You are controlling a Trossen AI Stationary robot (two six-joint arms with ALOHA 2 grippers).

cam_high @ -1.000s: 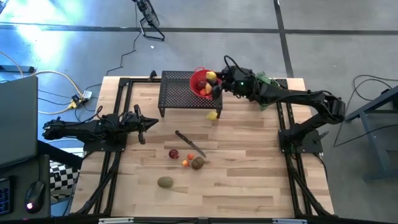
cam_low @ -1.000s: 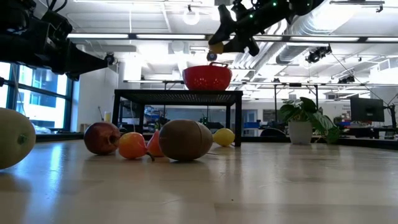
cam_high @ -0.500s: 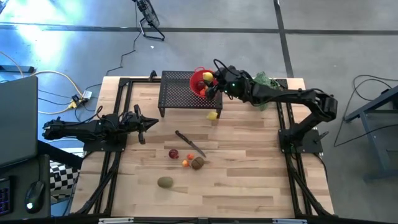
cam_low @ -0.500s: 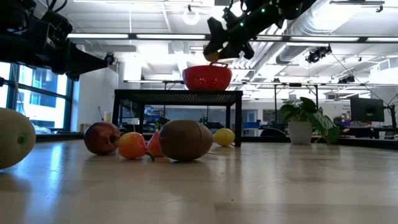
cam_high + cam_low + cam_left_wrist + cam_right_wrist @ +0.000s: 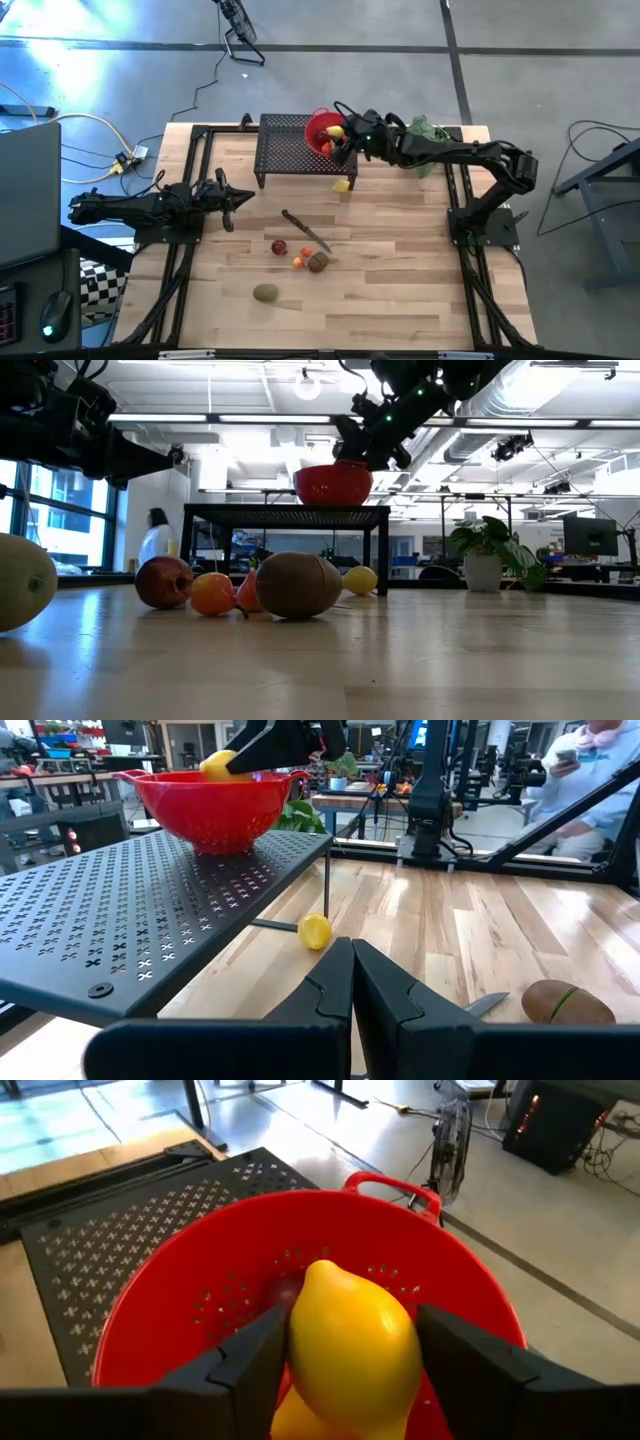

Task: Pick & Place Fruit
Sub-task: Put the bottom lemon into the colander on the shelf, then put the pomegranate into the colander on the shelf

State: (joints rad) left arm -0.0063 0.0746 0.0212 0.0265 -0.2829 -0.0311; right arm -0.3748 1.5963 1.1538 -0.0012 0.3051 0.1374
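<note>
My right gripper (image 5: 338, 134) is shut on a yellow lemon (image 5: 350, 1342) over the red colander (image 5: 318, 132), which stands on the black perforated stand (image 5: 288, 148). More fruit lies in the colander under the lemon. On the wooden table lie a second lemon (image 5: 342, 185), a dark red fruit (image 5: 279, 247), small orange ones (image 5: 298, 262), a brown kiwi (image 5: 318, 262) and a greenish kiwi (image 5: 265, 293). My left gripper (image 5: 230, 198) waits shut at the table's left side, touching nothing. My right gripper pinches the lemon between its two fingers (image 5: 250, 1360), one on each of the lemon's opposite sides (image 5: 300, 1340). The fingers reach in from the table's right, slanting downward. The lemon (image 5: 220, 763) sits at about the height of the colander's rim, over its hollow.
A slim dark-handled knife (image 5: 305, 230) lies mid-table between the stand and the loose fruit. A green leafy bunch (image 5: 426, 130) sits at the far right, beside my right arm. Bare wood stretches along the near and right parts of the table. A person stands in the room beyond.
My right gripper has carried the lemon a little toward the table's left and down, from above the colander's right rim to rim height over its hollow, tipping its fingers further downward. It has kept its hold.
</note>
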